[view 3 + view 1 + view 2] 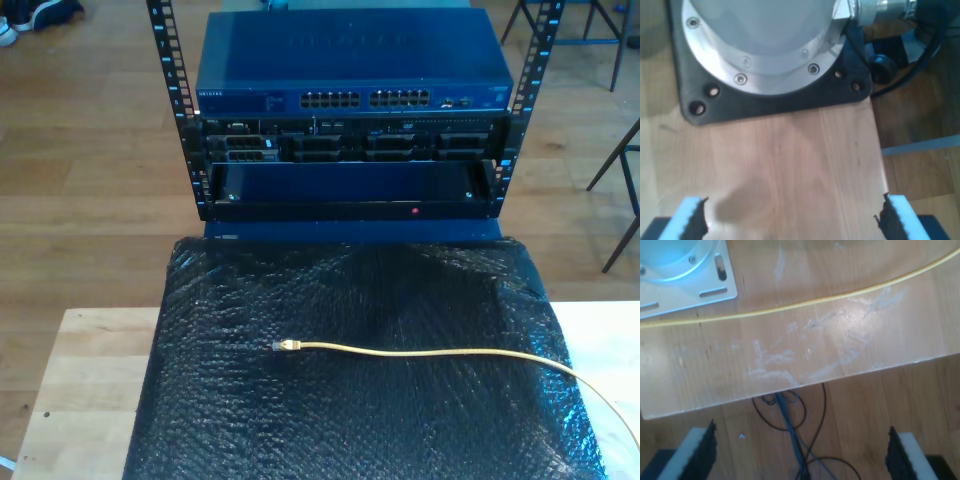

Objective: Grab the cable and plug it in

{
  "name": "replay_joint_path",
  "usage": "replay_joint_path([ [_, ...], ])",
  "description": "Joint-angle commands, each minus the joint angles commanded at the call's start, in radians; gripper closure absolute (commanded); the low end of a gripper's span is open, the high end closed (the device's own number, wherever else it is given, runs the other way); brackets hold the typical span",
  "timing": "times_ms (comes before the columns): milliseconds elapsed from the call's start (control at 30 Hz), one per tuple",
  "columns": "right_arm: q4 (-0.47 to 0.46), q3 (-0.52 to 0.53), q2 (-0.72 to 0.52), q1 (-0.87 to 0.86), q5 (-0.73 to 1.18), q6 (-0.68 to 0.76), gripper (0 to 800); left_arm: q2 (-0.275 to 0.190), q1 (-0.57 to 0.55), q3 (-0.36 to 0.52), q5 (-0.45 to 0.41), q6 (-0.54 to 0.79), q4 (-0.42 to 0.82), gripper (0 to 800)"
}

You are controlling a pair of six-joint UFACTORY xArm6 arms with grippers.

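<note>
Evidently nothing was started. My first gripper (790,217) stood wide open and empty over bare table (790,160), facing an arm's base plate (765,100). My second gripper (802,452) was likewise spread wide and empty, past the table edge, with the cable (805,302) lying untouched on the wood beyond it. Exterior view: the cable's plug (287,345) rested on the black bubble wrap (350,420), well short of the switch (350,75) ports in the rack (350,150). Grasp, carry and insertion all remained.
</note>
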Motion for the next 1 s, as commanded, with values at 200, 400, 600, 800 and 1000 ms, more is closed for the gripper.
replay_joint_path([
  [200,0.0,-0.064,0.058,0.098,0.031,0.115,3,0.0,-0.072,-0.071,0.066,-0.063,-0.057,0],
  [400,0.0,-0.147,0.144,0.161,0.112,0.178,3,0.0,-0.166,-0.13,0.167,-0.161,-0.064,0],
  [600,0.041,-0.203,0.175,0.169,0.14,0.18,4,0.0,-0.244,-0.147,0.181,-0.242,-0.068,0],
  [800,0.167,-0.258,0.178,0.17,0.189,0.183,4,0.0,-0.311,-0.163,0.186,-0.299,-0.11,0],
  [1000,0.272,-0.304,0.199,0.192,0.307,0.264,6,0.002,-0.387,-0.212,0.273,-0.341,-0.16,0],
])
